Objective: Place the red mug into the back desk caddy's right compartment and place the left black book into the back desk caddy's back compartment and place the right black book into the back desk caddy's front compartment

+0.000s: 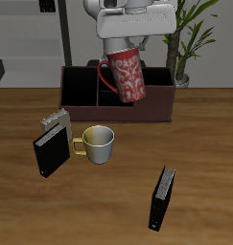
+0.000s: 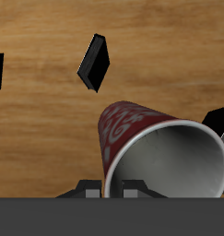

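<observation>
My gripper is shut on the rim of the red mug and holds it tilted in the air above the back desk caddy, over its middle and toward the reddish-brown end section. In the wrist view the mug fills the space under the gripper, its white inside facing the camera. The right black book stands near the table's front edge; it seems to be the book in the wrist view. The left black book stands beside a grey patterned book.
A pale mug with a yellow handle stands in front of the caddy, next to the left black book. The grey patterned book leans just behind that book. A potted plant stands behind the caddy's end.
</observation>
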You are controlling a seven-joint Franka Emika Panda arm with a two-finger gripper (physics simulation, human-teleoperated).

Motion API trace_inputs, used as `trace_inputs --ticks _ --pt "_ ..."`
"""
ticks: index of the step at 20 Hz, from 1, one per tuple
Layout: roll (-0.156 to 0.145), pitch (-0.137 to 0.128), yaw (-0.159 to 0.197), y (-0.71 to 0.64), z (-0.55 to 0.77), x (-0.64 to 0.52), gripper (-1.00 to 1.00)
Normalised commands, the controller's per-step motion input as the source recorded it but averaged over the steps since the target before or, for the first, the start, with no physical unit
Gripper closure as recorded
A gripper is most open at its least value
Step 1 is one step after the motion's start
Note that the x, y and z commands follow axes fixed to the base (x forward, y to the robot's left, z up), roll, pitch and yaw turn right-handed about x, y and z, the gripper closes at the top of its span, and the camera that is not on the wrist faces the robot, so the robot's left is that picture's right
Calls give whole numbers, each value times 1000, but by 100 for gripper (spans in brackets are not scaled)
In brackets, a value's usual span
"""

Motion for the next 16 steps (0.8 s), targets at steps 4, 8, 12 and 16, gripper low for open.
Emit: trace_inputs --ticks 4,8,12,16 --pt "-3 6 -70 154 256 -549 100" --pt "6 2 -20 135 119 -393 100" --pt "35 22 -44 169 29 -514 100" --pt "-14 3 -27 74 -53 -429 100"
